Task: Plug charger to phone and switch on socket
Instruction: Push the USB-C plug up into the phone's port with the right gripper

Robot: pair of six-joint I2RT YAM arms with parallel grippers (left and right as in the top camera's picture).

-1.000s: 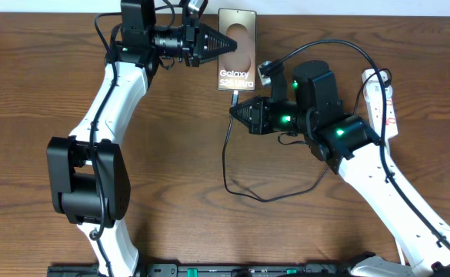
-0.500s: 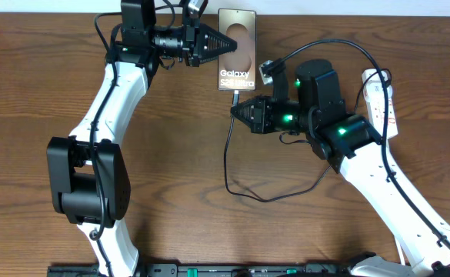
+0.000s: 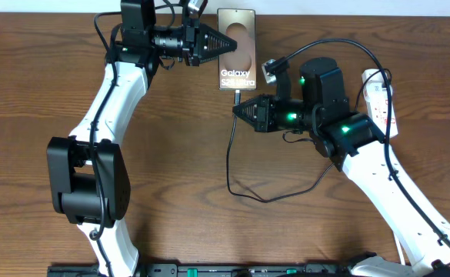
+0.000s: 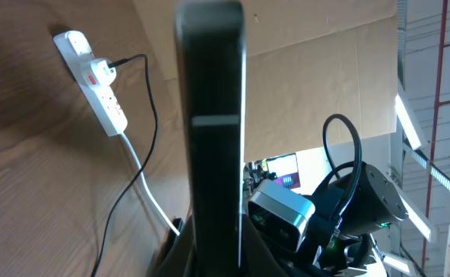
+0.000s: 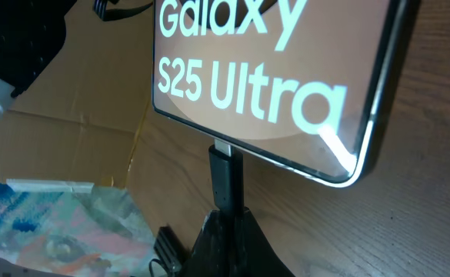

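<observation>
The phone [image 3: 238, 48] is held up above the table, its "Galaxy" lettering up. My left gripper [image 3: 226, 44] is shut on its left side; in the left wrist view the phone [image 4: 209, 115] stands edge-on between the fingers. My right gripper [image 3: 237, 111] is shut on the charger plug [image 5: 227, 177], whose metal tip meets the phone's bottom edge [image 5: 286, 161]. The black charger cable [image 3: 228, 161] loops back toward me, then right. The socket [image 3: 381, 100], a white strip with red switches, lies at the right, also seen as the socket [image 4: 94, 77].
Another black cable [image 3: 340, 45] arcs over my right arm and back along it. The left arm's elbow [image 3: 82, 173] hangs over the table's left half. Brown cardboard [image 4: 325, 69] stands behind the table. A painted sheet [image 5: 48, 223] shows at lower left.
My right gripper with the plug has shifted slightly right. The phone and left gripper have not moved.
</observation>
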